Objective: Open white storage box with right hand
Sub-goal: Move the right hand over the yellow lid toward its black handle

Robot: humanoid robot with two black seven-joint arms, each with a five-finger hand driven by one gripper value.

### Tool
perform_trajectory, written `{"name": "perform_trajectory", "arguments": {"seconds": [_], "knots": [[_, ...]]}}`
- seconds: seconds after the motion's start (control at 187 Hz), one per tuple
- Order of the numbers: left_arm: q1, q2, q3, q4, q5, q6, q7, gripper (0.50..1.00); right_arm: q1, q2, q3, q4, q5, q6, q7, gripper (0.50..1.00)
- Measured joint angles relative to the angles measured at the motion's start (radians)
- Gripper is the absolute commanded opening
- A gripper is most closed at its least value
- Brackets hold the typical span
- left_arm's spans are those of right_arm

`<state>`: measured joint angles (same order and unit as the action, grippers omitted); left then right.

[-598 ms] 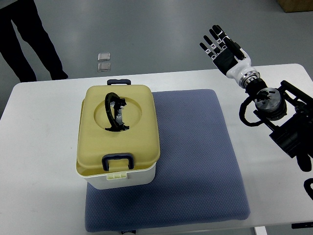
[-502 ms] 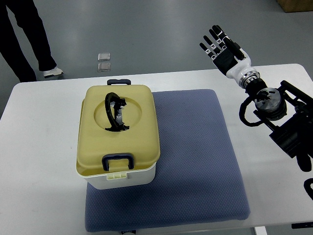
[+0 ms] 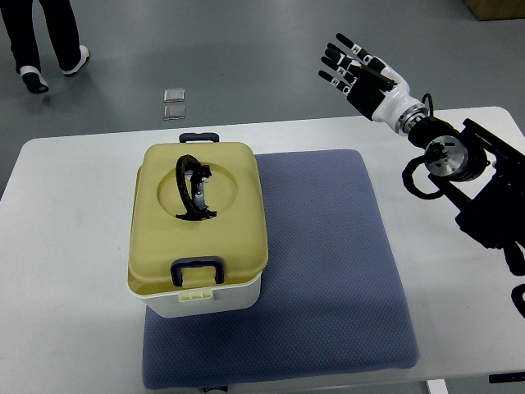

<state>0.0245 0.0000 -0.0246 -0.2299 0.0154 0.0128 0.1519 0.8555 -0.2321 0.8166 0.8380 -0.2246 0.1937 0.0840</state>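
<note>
1 white storage box [image 3: 199, 289] on left part of blue mat [image 3: 328, 271] on bench [image 3: 66, 271]; yellow lid [image 3: 197, 215] shut, black handle [image 3: 192, 188] upright, dark latch [image 3: 197, 270] in front. Right robot hand [image 3: 358, 73] fingers spread, empty, beyond bench far edge, well apart. Person's legs [image 3: 45, 33] top left.

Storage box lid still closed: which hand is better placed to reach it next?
Right. The right hand is the only one in view, fingers spread, raised beyond the table's far edge, right of the storage box. No left arm shows.
</note>
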Motion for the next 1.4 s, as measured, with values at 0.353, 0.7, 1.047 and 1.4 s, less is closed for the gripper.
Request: {"name": "perform_trajectory", "arguments": {"seconds": [0.353, 0.7, 1.047, 1.4], "knots": [[0.000, 0.000, -0.001, 0.002, 0.000, -0.011, -0.001, 1.000, 0.309, -0.129, -0.187, 0.167, -1.096, 0.395, 0.011, 0.928], [0.000, 0.000, 0.001, 0.003, 0.000, -0.013, -0.001, 1.000, 0.472, -0.063, -0.304, 0.306, -1.301, 0.417, 0.013, 0.930], [0.000, 0.000, 0.002, 0.000, 0.000, -0.013, 0.000, 1.000, 0.422, 0.027, -0.315, 0.305, -1.346, 0.289, 0.013, 0.928], [0.000, 0.000, 0.002, 0.003, 0.000, -0.013, 0.000, 1.000, 0.355, 0.083, -0.313, 0.305, -1.375, 0.222, 0.013, 0.928]]}}
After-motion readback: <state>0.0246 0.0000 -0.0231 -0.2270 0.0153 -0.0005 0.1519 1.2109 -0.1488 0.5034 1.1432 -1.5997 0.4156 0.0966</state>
